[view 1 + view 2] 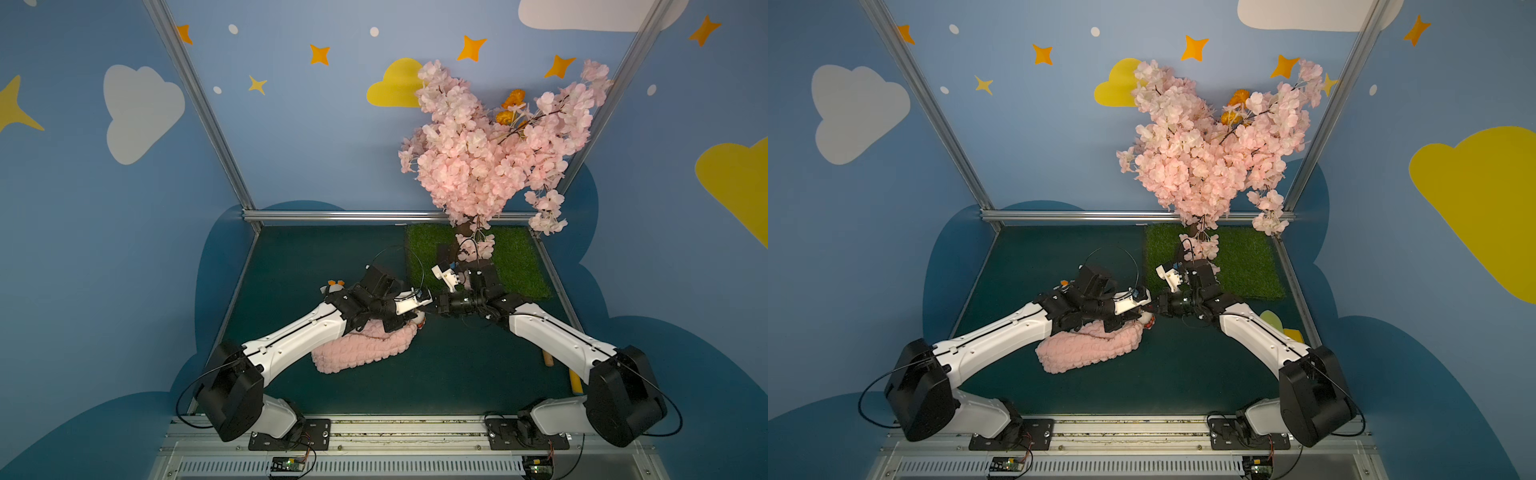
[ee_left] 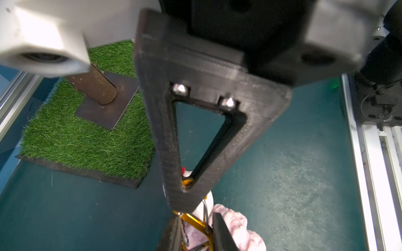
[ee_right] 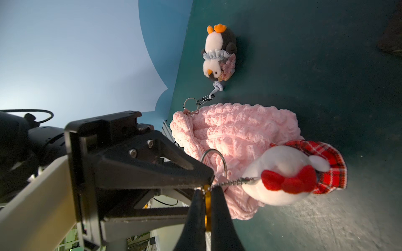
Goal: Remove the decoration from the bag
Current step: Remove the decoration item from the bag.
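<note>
The pale-pink puffy bag (image 1: pixel 361 351) (image 3: pixel 239 132) lies on the green floor under my left arm. A white plush decoration with a red bow and plaid dress (image 3: pixel 282 173) (image 1: pixel 420 320) hangs by a short chain from a gold clasp (image 3: pixel 207 196) at the bag's ring (image 3: pixel 218 155). My right gripper (image 3: pixel 207 195) is shut on that clasp. Facing it, my left gripper (image 2: pixel 195 230) has its fingers open around the clasp (image 2: pixel 195 221) and the silver ring. A penguin plush (image 3: pixel 217 52) (image 1: pixel 336 284) is clipped to a ring at the bag's far corner.
A pink blossom tree (image 1: pixel 490 145) stands on a grass mat (image 1: pixel 515 266) at the back right, close behind my right wrist. A wooden stick (image 1: pixel 547 358) and a yellow piece (image 1: pixel 1271 320) lie by the right rail. Metal frame bars (image 1: pixel 353 215) edge the floor.
</note>
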